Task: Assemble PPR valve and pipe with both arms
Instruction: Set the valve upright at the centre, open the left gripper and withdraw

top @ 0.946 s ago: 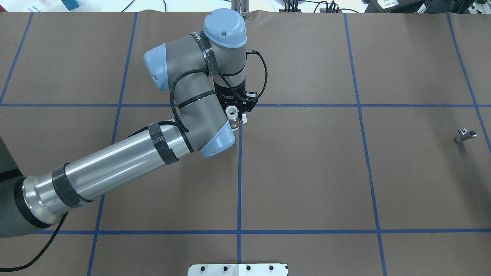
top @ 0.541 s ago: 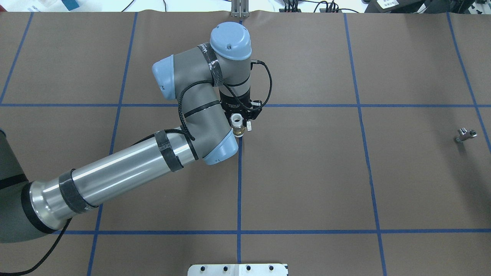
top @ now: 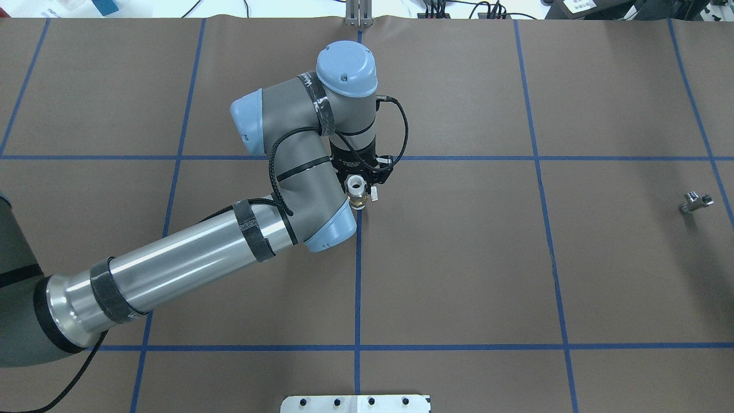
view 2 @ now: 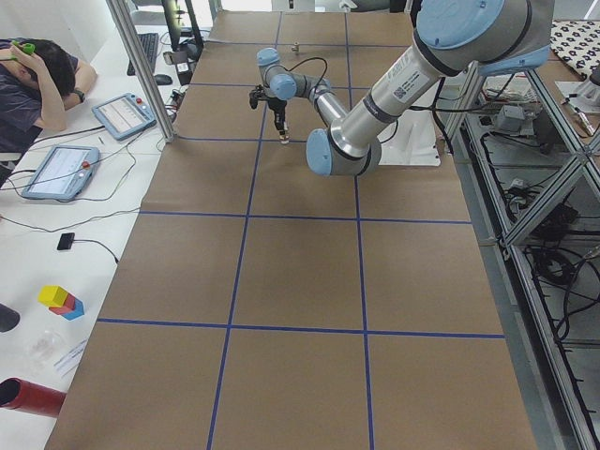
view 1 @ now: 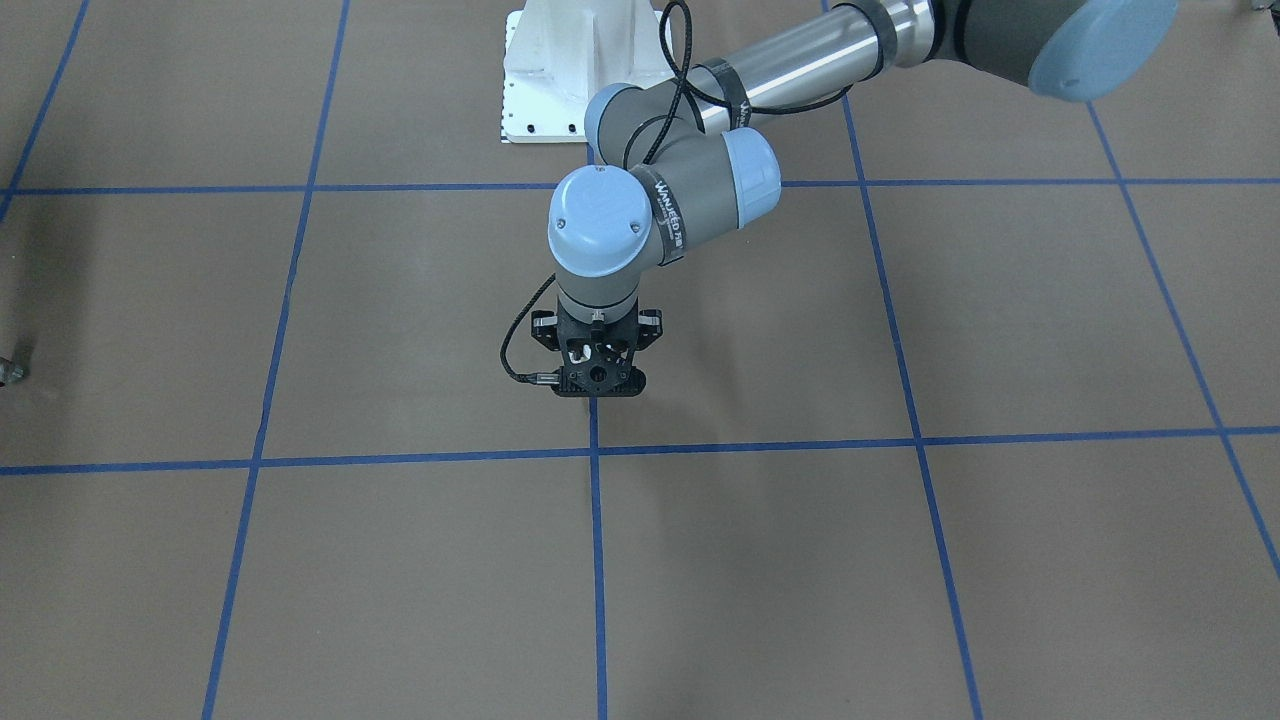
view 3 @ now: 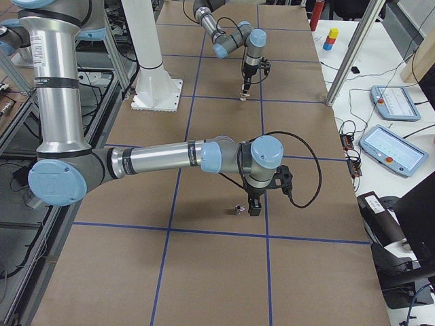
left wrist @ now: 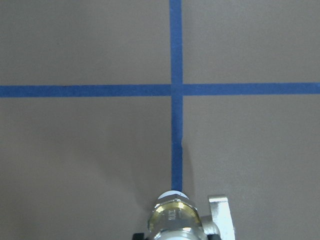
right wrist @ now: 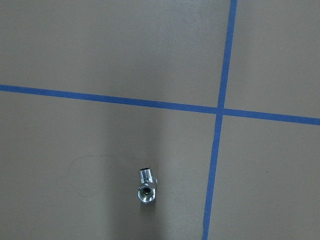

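Observation:
My left gripper (top: 360,182) is shut on the PPR valve (top: 356,192), white ends with a brass band, and holds it upright over a blue tape line near the table's middle. The left wrist view shows the valve's brass band (left wrist: 174,216) and its handle tab (left wrist: 220,214) at the bottom edge. In the front view the gripper (view 1: 597,383) hides the valve. The silvery pipe (top: 695,201) lies on the table at the far right, and it also shows in the right wrist view (right wrist: 146,186). My right gripper (view 3: 255,206) hangs beside the pipe (view 3: 238,209); I cannot tell whether it is open.
Brown table paper (top: 459,258) carries a grid of blue tape lines. The white bolted pedestal (view 1: 570,70) stands at the robot's side. A metal post (view 2: 141,66), tablets and an operator are along the far table edge.
My left arm has shifted a little to the right and toward the robot with the valve still held. The pipe has not moved.

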Tool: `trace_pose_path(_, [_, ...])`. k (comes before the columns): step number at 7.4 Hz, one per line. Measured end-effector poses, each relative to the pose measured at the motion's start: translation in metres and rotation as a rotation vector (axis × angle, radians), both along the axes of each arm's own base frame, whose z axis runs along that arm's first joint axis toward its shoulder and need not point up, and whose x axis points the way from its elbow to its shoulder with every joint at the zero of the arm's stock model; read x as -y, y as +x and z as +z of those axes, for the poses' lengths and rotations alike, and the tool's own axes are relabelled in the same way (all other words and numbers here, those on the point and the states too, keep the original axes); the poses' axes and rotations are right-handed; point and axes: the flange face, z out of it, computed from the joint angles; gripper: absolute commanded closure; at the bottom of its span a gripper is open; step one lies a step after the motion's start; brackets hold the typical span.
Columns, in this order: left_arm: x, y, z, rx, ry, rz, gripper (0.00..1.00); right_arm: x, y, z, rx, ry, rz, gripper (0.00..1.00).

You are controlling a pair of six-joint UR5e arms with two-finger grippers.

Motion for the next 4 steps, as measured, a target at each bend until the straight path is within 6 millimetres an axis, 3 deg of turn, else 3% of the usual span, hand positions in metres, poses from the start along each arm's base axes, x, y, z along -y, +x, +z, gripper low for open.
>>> trace_pose_path(4, [-0.0033, -0.0012, -0.0065, -0.027, 0.016, -0.018, 0.00, 0.0111, -0.0019, -0.0100, -0.002, 0.018, -0.003, 0.01])
